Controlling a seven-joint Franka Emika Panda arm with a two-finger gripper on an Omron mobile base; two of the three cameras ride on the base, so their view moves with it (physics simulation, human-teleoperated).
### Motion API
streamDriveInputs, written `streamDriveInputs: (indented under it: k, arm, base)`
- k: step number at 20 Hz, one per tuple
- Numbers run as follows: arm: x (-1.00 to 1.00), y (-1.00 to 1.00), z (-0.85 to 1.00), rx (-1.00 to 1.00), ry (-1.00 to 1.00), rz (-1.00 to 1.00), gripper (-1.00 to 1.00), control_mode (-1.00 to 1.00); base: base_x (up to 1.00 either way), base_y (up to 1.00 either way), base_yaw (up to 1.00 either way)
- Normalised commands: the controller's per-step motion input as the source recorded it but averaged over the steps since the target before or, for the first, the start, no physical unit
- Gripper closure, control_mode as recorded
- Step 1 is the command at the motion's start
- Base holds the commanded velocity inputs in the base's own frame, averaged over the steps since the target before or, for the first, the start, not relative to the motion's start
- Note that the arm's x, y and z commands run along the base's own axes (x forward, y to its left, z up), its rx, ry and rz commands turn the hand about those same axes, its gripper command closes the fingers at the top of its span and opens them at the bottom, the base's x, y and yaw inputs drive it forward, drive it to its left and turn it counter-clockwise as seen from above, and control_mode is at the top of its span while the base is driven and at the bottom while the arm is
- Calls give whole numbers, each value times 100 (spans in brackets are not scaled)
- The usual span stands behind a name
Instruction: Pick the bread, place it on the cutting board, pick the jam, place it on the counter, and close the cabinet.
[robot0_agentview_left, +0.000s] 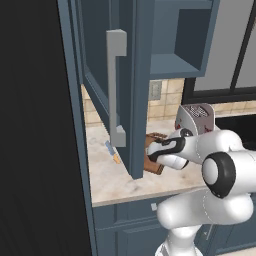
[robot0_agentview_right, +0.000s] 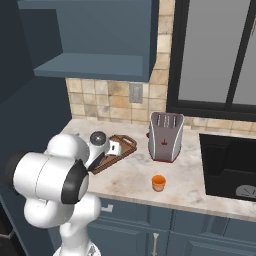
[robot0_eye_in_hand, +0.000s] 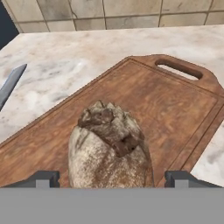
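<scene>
**Bread down on the board, hand spread apart**

The cabinet (robot0_agentview_left: 131, 75) hangs open above the surface (robot0_agentview_right: 200, 180), its door swung out toward the base. On the surface the toaster (robot0_agentview_right: 165, 136) stands at about three o'clock from the cutting board (robot0_eye_in_hand: 175, 109), and the jam (robot0_agentview_right: 159, 183) sits nearer the front edge, well apart from both. A knife (robot0_eye_in_hand: 11, 83) lies at nine o'clock of the board. The bread (robot0_eye_in_hand: 109, 148) rests on the cutting board, toward the end away from the handle loop. The hand (robot0_eye_in_hand: 113, 179) hovers low over it, fingertips (robot0_eye_in_hand: 43, 178) standing wide on either side, apparently clear of the crust, though their pads are cut off at the frame's bottom. To finish this step well, lift straight up so neither finger drags the loaf, then swing toward the jam.
</scene>
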Motion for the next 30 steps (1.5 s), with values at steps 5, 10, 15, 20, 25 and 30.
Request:
streamDriveInputs:
  k: [5,10,15,20,25,30]
  arm:
    - [-18,0,0,0,0,0,-100,-100]
    - [-33,0,0,0,-1,0,-100,-100]
    - [-38,0,0,0,-4,0,-100,-100]
    - [-34,0,5,0,-1,0,-100,-100]
    - [-41,0,6,0,-1,0,-100,-100]
    - [-47,0,11,0,-4,0,-100,-100]
  base:
    - [0,0,0]
    - [0,0,0]
    - [0,0,0]
    - [0,0,0]
    - [0,0,0]
    - [0,0,0]
